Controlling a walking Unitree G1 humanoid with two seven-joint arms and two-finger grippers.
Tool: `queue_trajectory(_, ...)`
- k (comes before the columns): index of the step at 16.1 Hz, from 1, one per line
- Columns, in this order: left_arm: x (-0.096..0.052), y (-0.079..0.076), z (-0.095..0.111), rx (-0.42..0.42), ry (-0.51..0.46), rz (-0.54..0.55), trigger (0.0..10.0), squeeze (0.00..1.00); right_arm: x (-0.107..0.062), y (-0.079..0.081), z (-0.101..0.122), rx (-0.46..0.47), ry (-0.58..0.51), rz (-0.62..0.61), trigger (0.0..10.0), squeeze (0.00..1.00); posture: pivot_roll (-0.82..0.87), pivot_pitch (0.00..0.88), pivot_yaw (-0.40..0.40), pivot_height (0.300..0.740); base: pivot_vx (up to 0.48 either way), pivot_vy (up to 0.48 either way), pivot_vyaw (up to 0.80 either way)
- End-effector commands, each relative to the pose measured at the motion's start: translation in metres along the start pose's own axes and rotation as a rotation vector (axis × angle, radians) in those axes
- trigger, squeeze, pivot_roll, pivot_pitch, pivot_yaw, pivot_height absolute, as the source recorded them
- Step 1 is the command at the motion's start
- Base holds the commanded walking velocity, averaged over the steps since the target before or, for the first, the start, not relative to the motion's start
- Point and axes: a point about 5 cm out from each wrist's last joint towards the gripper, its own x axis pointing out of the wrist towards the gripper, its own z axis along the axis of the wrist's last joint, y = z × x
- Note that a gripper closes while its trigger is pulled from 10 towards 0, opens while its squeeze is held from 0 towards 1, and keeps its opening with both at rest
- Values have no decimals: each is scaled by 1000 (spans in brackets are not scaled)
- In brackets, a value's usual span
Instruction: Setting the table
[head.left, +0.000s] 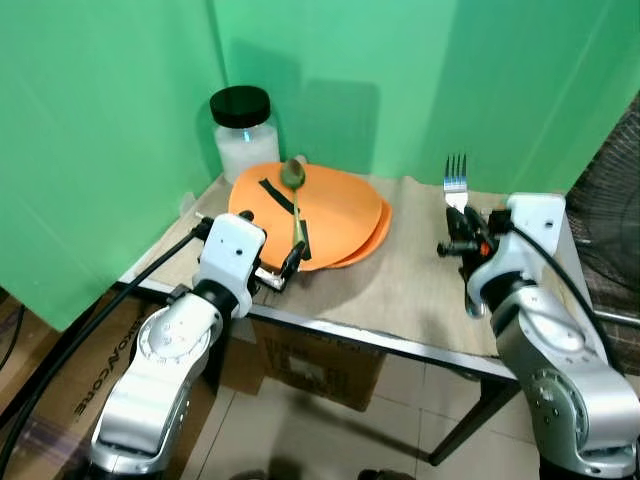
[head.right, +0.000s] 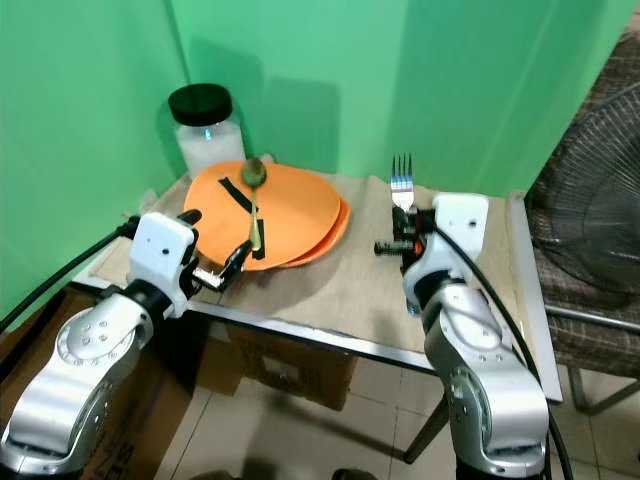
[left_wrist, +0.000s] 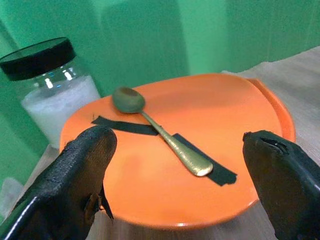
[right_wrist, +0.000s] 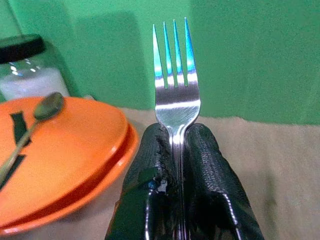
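Two grippers work over one small table (head.left: 400, 300) whose top is covered by a beige mat. Largest on it, two stacked orange plates (head.left: 345, 215) sit toward the back left corner, a black-lidded jar (head.left: 243, 130) just behind them against the green backdrop. A brass-coloured spoon (head.left: 294, 195) lies across the top plate, over strips of black tape.

Left gripper (left_wrist: 177, 180) hovers at the plates' front edge, fingers spread wide and grasping nothing, the spoon handle lying between and beyond them. Right gripper (right_wrist: 177, 165) is clenched on the fork (right_wrist: 174, 75) by its neck, tines pointing away toward the backdrop, held above the mat near the table's right edge, apart from the plates.

Recommendation: lower the fork level and parallel to the plates' side, just beside the rim without touching it, and release only once the handle rests flat on the mat. Risk noted: a high release would let it bounce or skew.
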Motion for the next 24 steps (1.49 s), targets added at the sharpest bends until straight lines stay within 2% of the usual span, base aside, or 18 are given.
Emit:
queue_trajectory(1,4,-1,5,2,-17,-2,10000,592,-3,-5,3,-2,-4,-27,10000,0,82,0,44,740,0,0,-800)
queue_trajectory(5,-1,4,2,17,4,8,10000,588,0,-3,-6,2,48,-44,10000,0,92,0,41,740,0,0,-800)
queue_trajectory(9,4,4,5,10,-8,9,10000,588,-1,-10,-3,-4,52,-72,10000,0,88,0,45,740,0,0,-800)
queue_trajectory(13,-3,16,0,-39,7,109,10000,576,2,-7,-3,-17,61,-46,10000,0,103,0,35,740,0,0,-800)
queue_trajectory(14,-1,23,0,-65,1,159,10000,537,2,-3,-3,-27,58,-29,10000,0,89,0,38,740,0,0,-800)
queue_trajectory(16,1,26,1,-65,-1,178,10000,408,3,-2,-1,-30,54,-19,10000,0,95,0,31,740,0,0,-800)
queue_trajectory(17,1,25,2,-64,-2,181,10000,0,4,-2,-1,-36,54,-10,10000,0,102,0,26,740,0,0,-800)
queue_trajectory(20,-2,23,2,-52,-3,181,10000,0,7,3,-3,-46,67,22,10000,0,102,0,24,740,0,0,-800)
queue_trajectory(24,2,20,3,-47,-15,151,10000,0,5,6,-6,-44,79,33,10000,0,85,0,41,740,0,0,-800)
